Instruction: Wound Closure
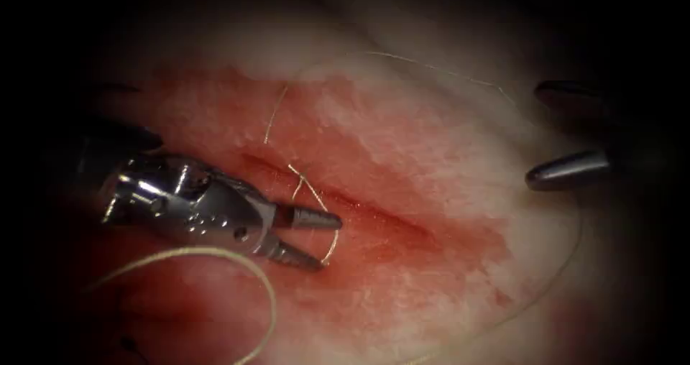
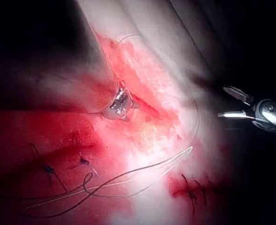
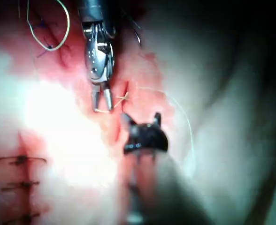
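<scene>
On the left side of the cut, the left arm's tool lies low over the tissue with its two jaws parted and nothing between them; its lower jaw tip sits just beside a fine curl of thread that runs up to a small knot on the cut. From the tissue just above the cut, the long thread rises toward the pale upper tissue, arcs across to the right and sweeps down around the right end of the cut. A thicker loop of thread lies below the left tool on the reddened tissue. Red fluid stains the surface around the cut. Well apart at the right edge, the right arm's tool hovers with its jaws spread wide, holding nothing. I cannot make out the needle. From the left wrist camera, finished stitches show on another cut.
</scene>
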You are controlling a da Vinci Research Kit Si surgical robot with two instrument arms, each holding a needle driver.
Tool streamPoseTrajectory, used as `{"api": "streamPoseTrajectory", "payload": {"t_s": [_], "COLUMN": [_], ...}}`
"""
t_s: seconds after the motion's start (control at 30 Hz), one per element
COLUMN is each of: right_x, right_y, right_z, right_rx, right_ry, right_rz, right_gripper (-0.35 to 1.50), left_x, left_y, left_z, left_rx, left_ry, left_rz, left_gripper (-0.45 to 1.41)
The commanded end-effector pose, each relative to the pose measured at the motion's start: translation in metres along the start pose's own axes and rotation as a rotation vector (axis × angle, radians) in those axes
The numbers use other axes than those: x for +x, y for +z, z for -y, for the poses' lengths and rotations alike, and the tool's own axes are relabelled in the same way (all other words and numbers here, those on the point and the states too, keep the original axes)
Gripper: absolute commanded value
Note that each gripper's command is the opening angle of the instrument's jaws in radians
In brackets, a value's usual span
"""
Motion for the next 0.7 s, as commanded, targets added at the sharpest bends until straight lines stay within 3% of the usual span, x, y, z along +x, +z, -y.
{"api": "streamPoseTrajectory", "payload": {"t_s": [0.03, 0.4, 0.53, 0.63, 0.7], "right_x": [-0.0005, -0.0014, -0.0015, -0.0016, -0.0015], "right_y": [0.001, 0.0013, 0.0014, 0.0014, 0.0015], "right_z": [0.0001, 0.0005, 0.0007, 0.0007, 0.0008], "right_rx": [0.0, 0.008, 0.007, 0.01, 0.009], "right_ry": [-0.003, -0.02, -0.021, -0.016, -0.015], "right_rz": [-0.001, 0.01, 0.01, 0.008, 0.008], "right_gripper": [1.45, 1.45, 1.45, 1.45, 1.45], "left_x": [0.0, 0.0, 0.0002, 0.0003, 0.0003], "left_y": [0.0007, 0.0025, 0.0028, 0.0029, 0.0028], "left_z": [-0.0001, -0.0002, 0.0001, 0.0001, 0.0001], "left_rx": [0.0, -0.01, -0.013, -0.023, -0.012], "left_ry": [-0.005, 0.002, 0.024, 0.024, 0.035], "left_rz": [-0.007, -0.024, -0.031, -0.047, -0.058], "left_gripper": [0.35, 0.32, 0.22, -0.35, -0.35]}}
